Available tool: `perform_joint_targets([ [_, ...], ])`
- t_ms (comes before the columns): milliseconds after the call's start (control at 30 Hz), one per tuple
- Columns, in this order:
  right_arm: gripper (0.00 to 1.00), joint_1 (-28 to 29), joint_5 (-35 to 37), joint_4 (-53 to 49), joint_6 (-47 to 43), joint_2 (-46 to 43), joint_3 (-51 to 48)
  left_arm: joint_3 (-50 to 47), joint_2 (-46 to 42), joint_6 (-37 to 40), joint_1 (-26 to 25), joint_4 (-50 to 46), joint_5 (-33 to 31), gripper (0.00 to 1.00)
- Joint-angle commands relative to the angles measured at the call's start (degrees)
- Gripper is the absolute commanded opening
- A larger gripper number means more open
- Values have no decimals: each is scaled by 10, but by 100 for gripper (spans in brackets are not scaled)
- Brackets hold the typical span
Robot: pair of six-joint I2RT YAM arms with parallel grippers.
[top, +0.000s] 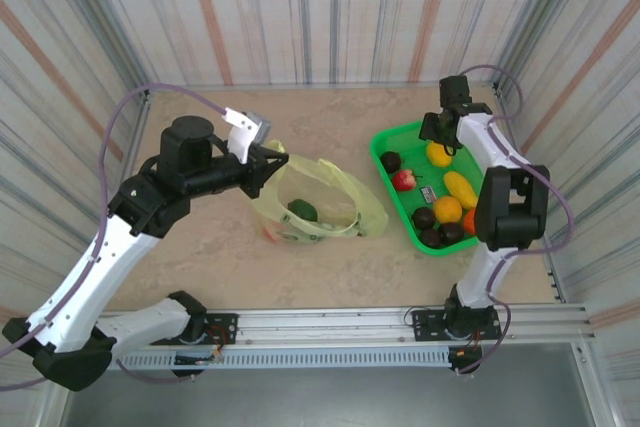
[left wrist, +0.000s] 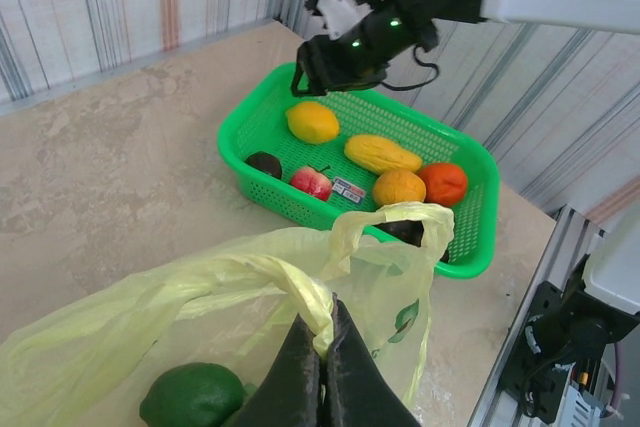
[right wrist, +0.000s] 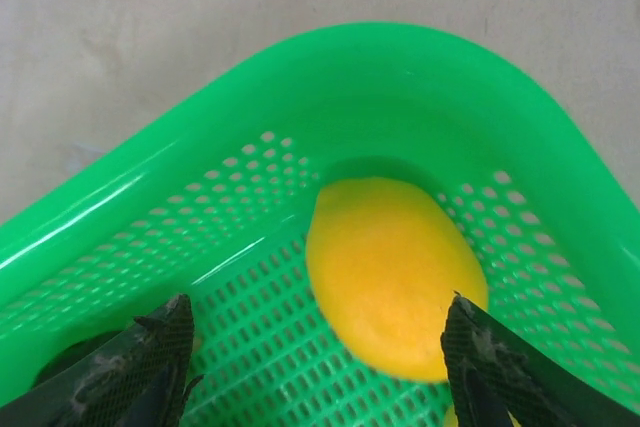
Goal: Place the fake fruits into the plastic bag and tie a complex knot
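One green plastic fruit point(top: 303, 210) lay inside the thin translucent yellow-green plastic bag point(top: 340, 187) on the counter point(top: 200, 267), its handle pinched in the closed left claw point(left wrist: 321, 335). The other fake fruits point(top: 447, 209) sat in the rigid bright green basket point(top: 385, 142), where the right claw point(right wrist: 310, 347) hung empty, jaws spread astride a yellow lemon-shaped fruit point(right wrist: 395, 277), so most loading and the knot looked undone

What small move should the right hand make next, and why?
Probably lower the right hand and close it on the yellow fruit: its fingers stand open with that fruit between them in the green basket, and the left hand holds the plastic bag.
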Motion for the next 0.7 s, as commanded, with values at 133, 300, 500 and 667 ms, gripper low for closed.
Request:
perform_joint_targets([
  [133, 71, -1, 22, -44, -28, 52, 23, 8, -4, 21, -4, 4, -18, 0],
  [300, 76, -1, 15, -48, -36, 71, 22, 10, -4, 25, -8, 3, -17, 0],
  [500, 78, -1, 11, -56, -40, 90, 24, 12, -1, 25, -9, 3, -15, 0],
  [667, 78, 1, 8, -60, -42, 83, 27, 12, -2, 25, -8, -1, -14, 0],
])
